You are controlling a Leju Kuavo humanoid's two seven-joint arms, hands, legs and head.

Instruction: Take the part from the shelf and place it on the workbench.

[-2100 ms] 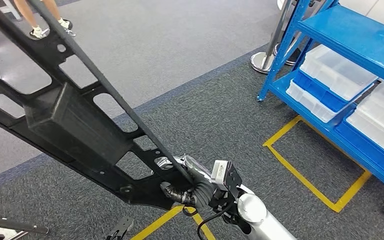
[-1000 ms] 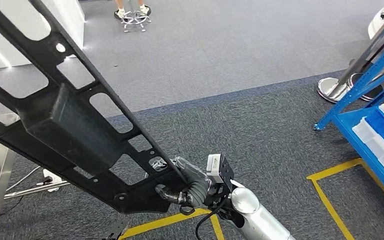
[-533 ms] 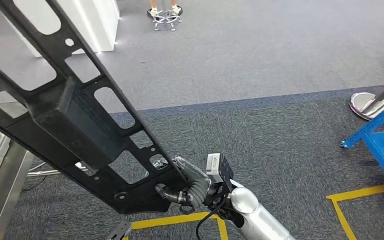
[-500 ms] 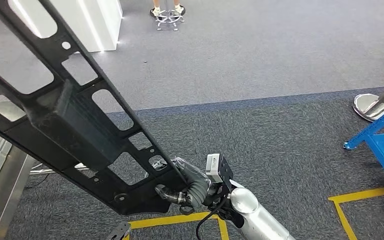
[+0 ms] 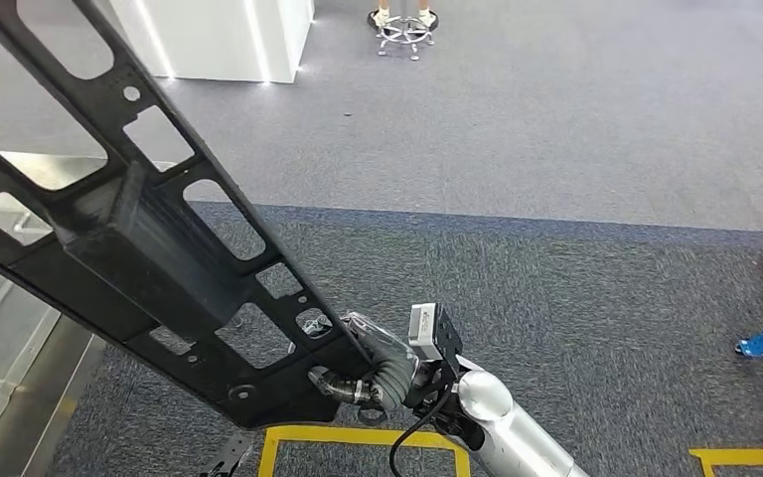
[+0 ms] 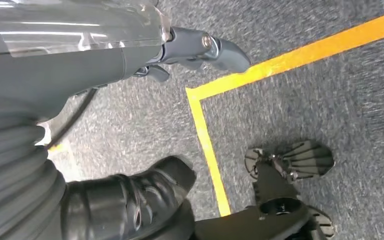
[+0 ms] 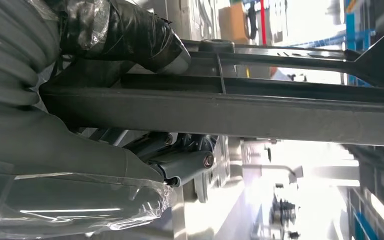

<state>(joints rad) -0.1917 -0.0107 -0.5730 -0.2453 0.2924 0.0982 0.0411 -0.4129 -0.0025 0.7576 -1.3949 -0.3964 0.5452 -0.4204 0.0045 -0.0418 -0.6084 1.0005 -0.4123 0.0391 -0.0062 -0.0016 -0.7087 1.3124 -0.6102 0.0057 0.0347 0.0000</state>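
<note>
Right hand [image 5: 363, 373] grasps black part [image 5: 129, 238]; left hand [image 6: 130, 200] empty (fingers spread); workbench [image 5: 0, 378] beside.

Right hand [image 5: 363, 370] gripping the near end of a long black part [image 5: 149, 248], held slanting up toward the far left above grey carpet [image 5: 556, 298]. Yellow floor tape [image 5: 358, 434] below. Metal surface [image 5: 5, 338] at left, white cabinet [image 5: 219, 35] beyond.

Grey carpet floor [image 5: 556, 129] with a darker zone nearer, marked by yellow tape lines [image 5: 358, 435]; a white pedestal [image 5: 219, 35] and a stool base [image 5: 402, 28] with a person's feet stand far off
</note>
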